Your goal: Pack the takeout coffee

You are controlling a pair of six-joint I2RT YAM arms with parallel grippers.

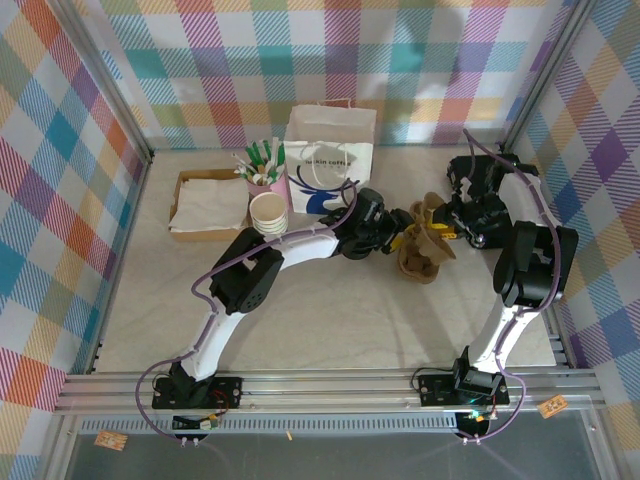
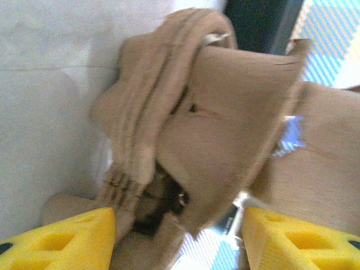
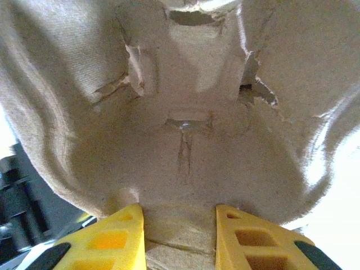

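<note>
At the back of the bench [image 1: 330,320] a white paper bag [image 1: 330,135] with a blue logo stands upright; from above I cannot see into it. To its left a pink cup [image 1: 274,188] holds a bunch of green-and-white stirrers [image 1: 262,158]. Just in front of that cup is a stack of cream paper cups [image 1: 268,212], mouth up and unlidded. Further left a shallow cardboard tray [image 1: 184,182] holds a pile of white napkins [image 1: 210,205].

Between my two arms a brown pulp cup carrier [image 1: 422,250] is tipped up on edge, its cup wells bare as seen from my right wrist.

My right jaws stand narrow, pinching the carrier's rim – the pulp runs straight down between the yellow pads [image 3: 112,239]. My left jaws stand spread wide with a crumpled fold of the carrier between them. One pad [image 2: 73,242] lies against the pulp, and a gap shows beside the other.

Where the takeout coffee stands relative to either pair I cannot tell – a dark shape low under the carrier's folds, just beyond my left jaws, is too blurred to name.
</note>
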